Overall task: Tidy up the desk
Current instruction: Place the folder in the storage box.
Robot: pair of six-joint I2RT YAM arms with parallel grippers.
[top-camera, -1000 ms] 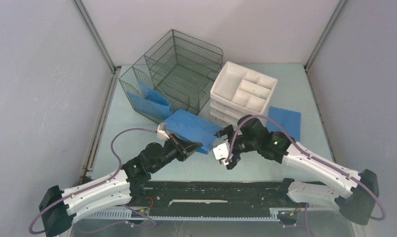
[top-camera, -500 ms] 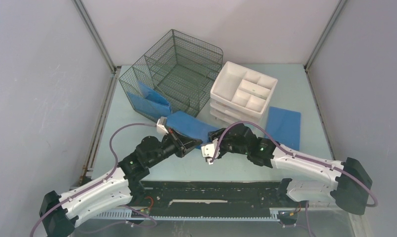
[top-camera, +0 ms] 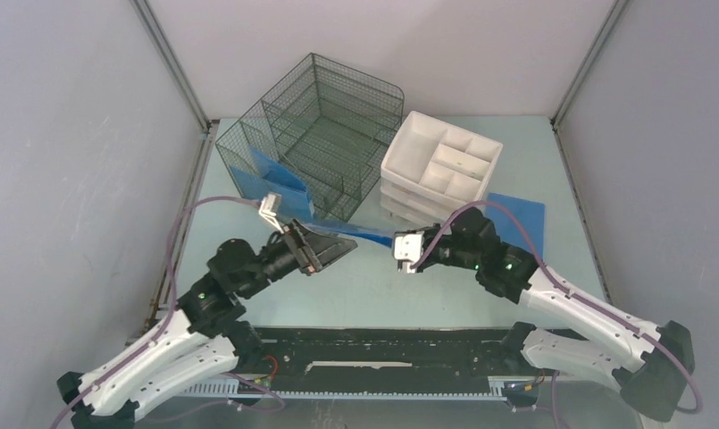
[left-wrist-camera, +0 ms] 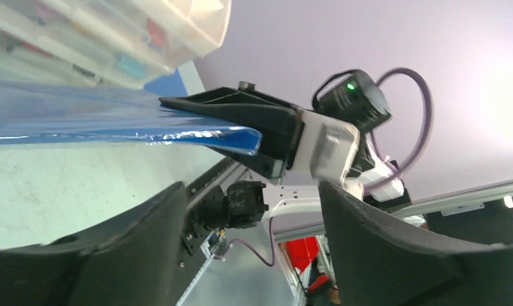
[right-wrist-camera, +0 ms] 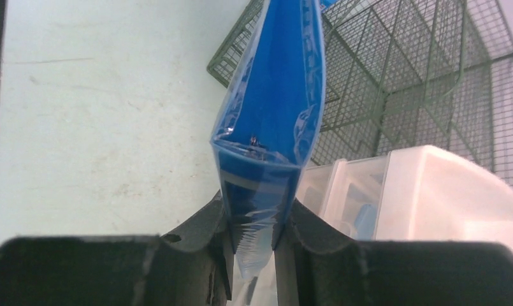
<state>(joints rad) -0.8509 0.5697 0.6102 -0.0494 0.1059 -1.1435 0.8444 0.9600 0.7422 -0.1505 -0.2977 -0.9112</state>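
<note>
A flat blue plastic-wrapped pack [top-camera: 372, 234] hangs edge-on above the mint-green desk [top-camera: 373, 290], between my two arms. My right gripper [top-camera: 400, 243] is shut on its right end; in the right wrist view the pack [right-wrist-camera: 273, 95] runs straight out from between the pressed jaws of the right gripper [right-wrist-camera: 253, 245]. My left gripper [top-camera: 342, 245] is open just below the pack's left end. In the left wrist view the left gripper [left-wrist-camera: 253, 255] has nothing between its fingers, and the pack [left-wrist-camera: 113, 121] passes above them into the right gripper's black fingers [left-wrist-camera: 247, 124].
A dark wire-mesh organizer [top-camera: 324, 134] stands at the back left with a blue folder [top-camera: 271, 174] leaning in its front slot. A white drawer unit [top-camera: 440, 170] stands to its right. Another blue folder [top-camera: 527, 214] lies flat on the desk beside the drawers.
The right gripper closed on the blue pack and lifted it up edge-on. The left gripper let go, opened and moved up.
</note>
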